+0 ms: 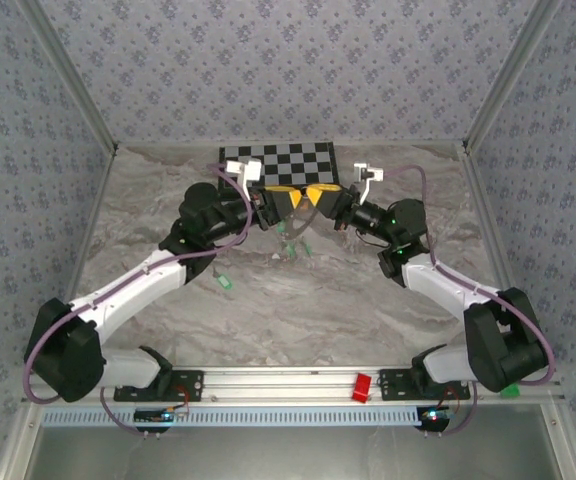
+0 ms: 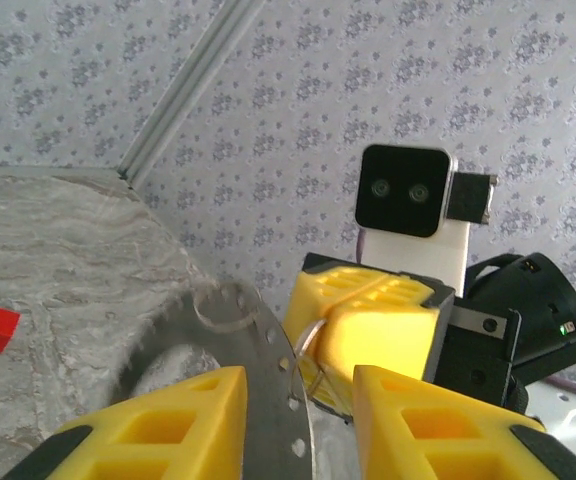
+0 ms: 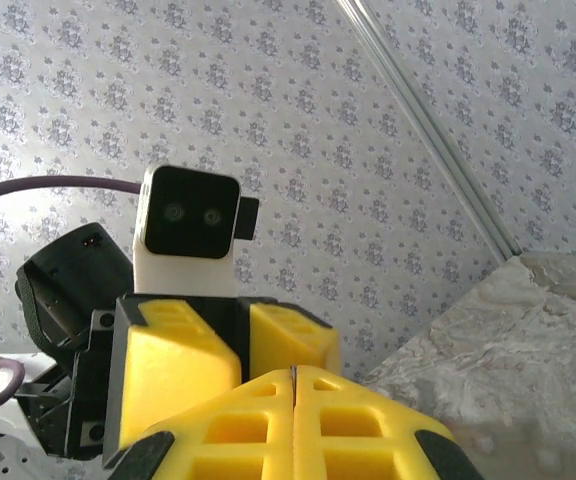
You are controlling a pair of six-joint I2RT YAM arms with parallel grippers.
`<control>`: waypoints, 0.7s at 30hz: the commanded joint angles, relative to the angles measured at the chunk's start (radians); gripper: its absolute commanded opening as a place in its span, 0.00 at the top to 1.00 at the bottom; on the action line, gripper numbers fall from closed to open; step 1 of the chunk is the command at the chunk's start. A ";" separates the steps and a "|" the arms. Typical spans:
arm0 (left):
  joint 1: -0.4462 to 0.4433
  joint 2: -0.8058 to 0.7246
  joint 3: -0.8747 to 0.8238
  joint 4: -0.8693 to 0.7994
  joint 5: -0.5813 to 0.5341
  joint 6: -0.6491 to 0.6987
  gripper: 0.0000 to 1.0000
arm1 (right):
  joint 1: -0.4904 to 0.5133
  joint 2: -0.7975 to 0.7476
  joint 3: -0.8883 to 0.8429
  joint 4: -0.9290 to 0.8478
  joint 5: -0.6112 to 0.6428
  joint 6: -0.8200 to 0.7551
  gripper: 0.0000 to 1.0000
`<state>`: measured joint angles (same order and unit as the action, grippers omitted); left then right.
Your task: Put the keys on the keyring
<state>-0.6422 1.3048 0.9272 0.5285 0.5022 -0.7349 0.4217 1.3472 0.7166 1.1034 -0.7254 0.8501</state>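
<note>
Seems midway. Right tool (image 3: 294,382) pressed together, apparently pinching the keyring (image 2: 306,348), a thin wire loop at its tip, held up above mid-bench (image 1: 268,320). Left tool (image 2: 302,385) spread, facing it tip to tip, nothing visibly pinched. Green keys (image 1: 291,247) hanging just below both tools, seemingly threaded already, though too small to confirm. Spare key (image 1: 226,283) lying on the bench near the left arm (image 1: 148,275), well apart from the keyring; likely left to fetch and thread. No brand, label or lettering legible anywhere.
</note>
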 commanded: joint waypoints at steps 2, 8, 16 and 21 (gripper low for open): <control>-0.005 0.018 0.048 0.057 0.014 -0.003 0.71 | 0.002 -0.010 0.001 0.080 0.014 0.013 1.00; -0.007 0.042 0.059 0.078 0.018 -0.011 0.74 | -0.002 -0.012 -0.002 0.080 -0.001 0.018 1.00; -0.012 0.054 0.068 0.117 0.045 -0.017 0.84 | 0.000 -0.008 0.001 0.082 -0.012 0.029 1.00; -0.016 0.063 0.071 0.127 0.057 -0.015 0.92 | 0.001 0.003 0.007 0.097 -0.017 0.045 1.00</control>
<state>-0.6483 1.3563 0.9558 0.5991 0.5312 -0.7525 0.4213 1.3476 0.7158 1.1275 -0.7265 0.8761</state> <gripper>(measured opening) 0.094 0.040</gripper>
